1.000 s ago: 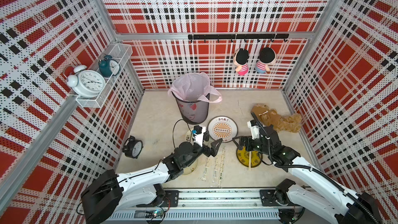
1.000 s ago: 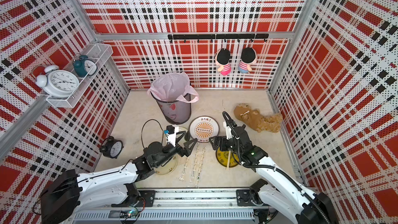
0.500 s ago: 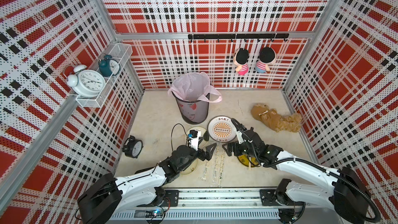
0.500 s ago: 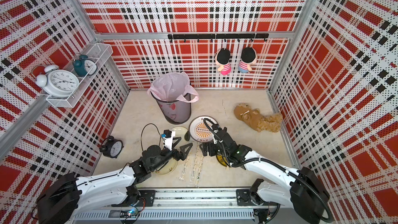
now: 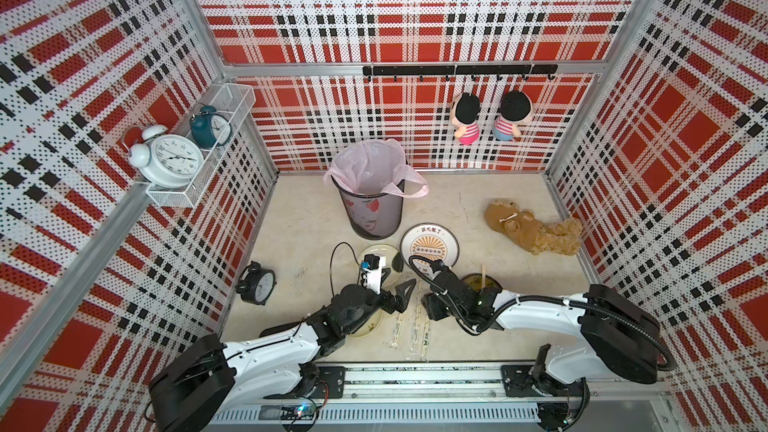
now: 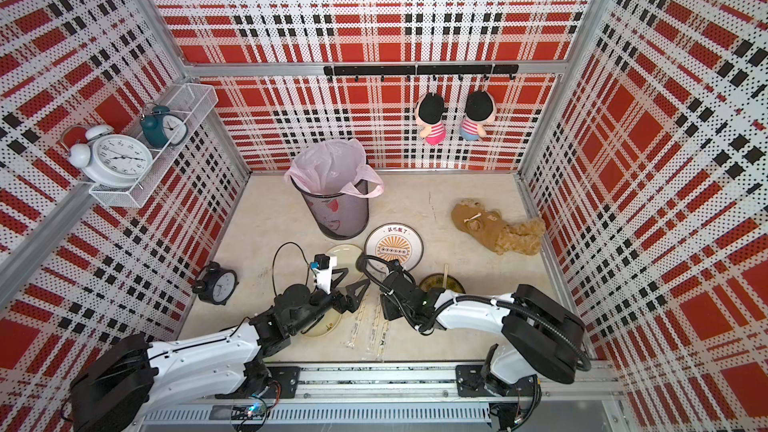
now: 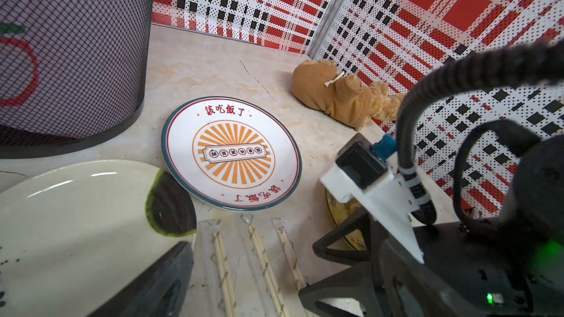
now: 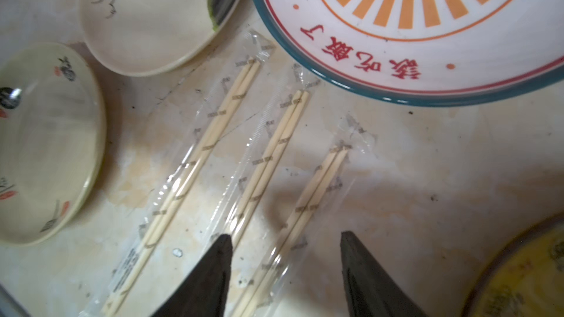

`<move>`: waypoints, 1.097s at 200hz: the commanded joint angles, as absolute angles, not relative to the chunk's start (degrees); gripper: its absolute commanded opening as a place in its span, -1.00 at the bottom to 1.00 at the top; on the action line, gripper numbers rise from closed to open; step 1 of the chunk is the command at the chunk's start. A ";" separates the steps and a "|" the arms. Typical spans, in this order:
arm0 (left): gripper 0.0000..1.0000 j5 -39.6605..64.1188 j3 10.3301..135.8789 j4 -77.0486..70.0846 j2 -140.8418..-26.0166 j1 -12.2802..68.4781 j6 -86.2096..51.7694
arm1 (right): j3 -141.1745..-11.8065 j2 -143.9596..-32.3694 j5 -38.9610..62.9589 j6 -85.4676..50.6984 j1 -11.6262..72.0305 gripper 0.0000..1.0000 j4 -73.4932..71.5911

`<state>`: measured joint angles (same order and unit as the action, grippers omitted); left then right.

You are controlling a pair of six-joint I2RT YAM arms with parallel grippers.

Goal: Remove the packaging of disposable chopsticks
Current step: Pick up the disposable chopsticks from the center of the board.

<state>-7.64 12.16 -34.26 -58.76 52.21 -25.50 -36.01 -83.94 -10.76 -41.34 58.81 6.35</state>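
Straddles one clear, printed sleeve (image 8: 332,189) of pale chopsticks (image 8: 314,192) with right gripper (image 8: 290,269) spread, nothing pinched. Leaves bare surface (image 8: 427,163) beside it, out to yellow dish (image 8: 518,275); left gripper (image 5: 397,284) spread wide, empty.

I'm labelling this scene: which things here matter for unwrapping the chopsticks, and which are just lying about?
For the job: packaging sleeves, chopsticks inside them, bare chopstick on the dark plate; possibly patterned plate, cream plates, lined bin.
Lying about: plush toy, black clock, shelf clocks, hanging dolls.
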 commanded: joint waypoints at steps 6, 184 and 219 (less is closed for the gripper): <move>0.97 -10.19 12.28 -35.16 -58.79 53.78 -24.90 | -35.99 -84.55 -14.34 -43.67 59.94 -0.02 5.99; 0.97 -11.36 11.60 -37.53 -60.65 54.58 -24.54 | -37.83 -86.70 -12.95 -35.60 55.39 -0.55 10.25; 0.97 -11.21 11.34 -37.45 -60.29 54.32 -24.43 | -40.55 -88.77 -8.45 -32.14 55.20 -0.61 8.18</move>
<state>-10.90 12.14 -36.01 -60.99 54.43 -25.28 -38.24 -87.55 -11.18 -35.38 55.55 8.75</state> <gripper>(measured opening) 0.984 0.198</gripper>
